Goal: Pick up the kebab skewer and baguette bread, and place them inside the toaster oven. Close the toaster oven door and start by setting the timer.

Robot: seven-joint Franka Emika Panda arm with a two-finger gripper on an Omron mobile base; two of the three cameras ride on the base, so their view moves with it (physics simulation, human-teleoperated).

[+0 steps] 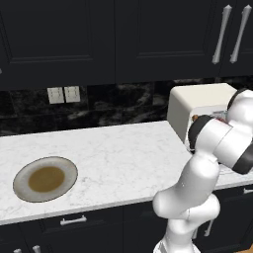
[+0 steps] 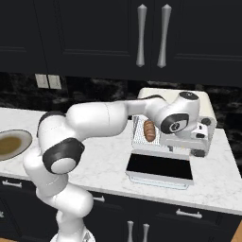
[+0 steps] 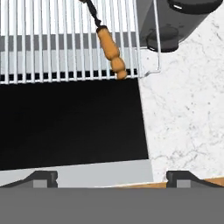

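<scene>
Golden-brown baguette bread [image 2: 149, 130] sits on the wire rack [image 3: 65, 39]; jaws wide, empty. Next: swing dark glass toaster oven door [image 2: 159, 167] shut.

A rendered home kitchen is showing here. Dark cabinets [image 2: 94, 33] with long silver bar handles [image 2: 141, 35] are hanging above a white marbled surface [image 1: 113, 158], and more dark drawers [image 1: 74, 222] are sitting beneath it. A black stone backsplash [image 1: 118, 106] is carrying pale wall switches [image 1: 63, 94]. A cream-white toaster oven [image 2: 203, 106] is standing on the surface with its door [image 2: 158, 169] lying open, and a used plate [image 1: 45, 179] is resting farther along.
</scene>
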